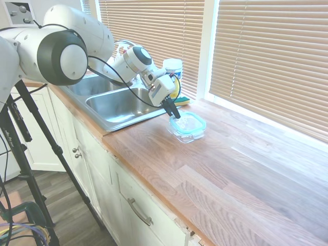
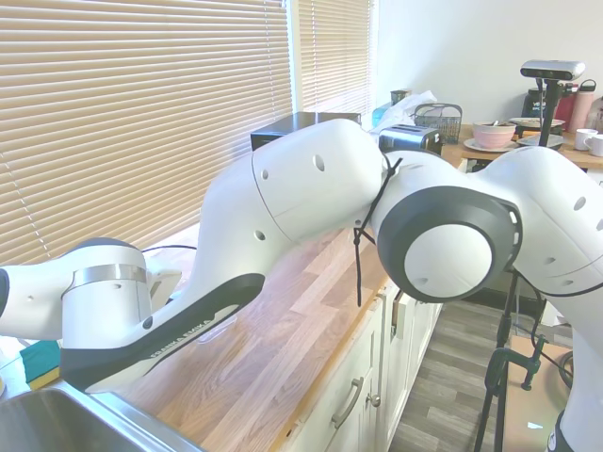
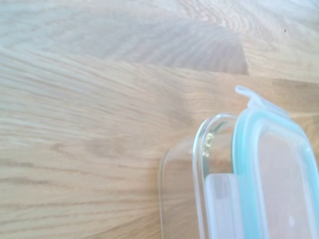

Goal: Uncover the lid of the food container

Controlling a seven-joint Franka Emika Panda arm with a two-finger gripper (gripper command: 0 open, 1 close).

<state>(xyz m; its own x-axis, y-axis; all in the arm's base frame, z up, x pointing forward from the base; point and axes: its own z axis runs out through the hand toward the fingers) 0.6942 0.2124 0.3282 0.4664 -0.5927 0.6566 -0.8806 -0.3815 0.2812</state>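
Here the first exterior view, read from left to right, begins with the white arm reaching out over the steel sink (image 1: 120, 105) set into the wooden countertop (image 1: 246, 174). Just past the sink's near corner, the gripper (image 1: 173, 111) points down at the sink-side edge of the food container (image 1: 187, 129), which sits on the bare wood just beside the sink. The dark fingers meet the teal rim of the lid (image 1: 188, 123), and the lid looks tilted, raised on the side where the fingers are. That suggests the fingers have pinched the rim to peel it up, but the view is too small to show whether they are truly clamped on it, so the pincer's state cannot be told.

Behind the gripper, against the window blinds (image 1: 266, 56), stand a white canister (image 1: 173, 66) and a yellow-green sponge (image 1: 182, 98), both apart from the work.

The wrist view supports the reading of a lifted lid: the clear rim of the container shows beside the teal edge, offset from it, with a clear latch tab sticking out at the corner. The second exterior view is filled by the arm's own links, which hide the container.

Judged from this, the uncovering is under way but unfinished; the lid has yet to come clear of the tub.
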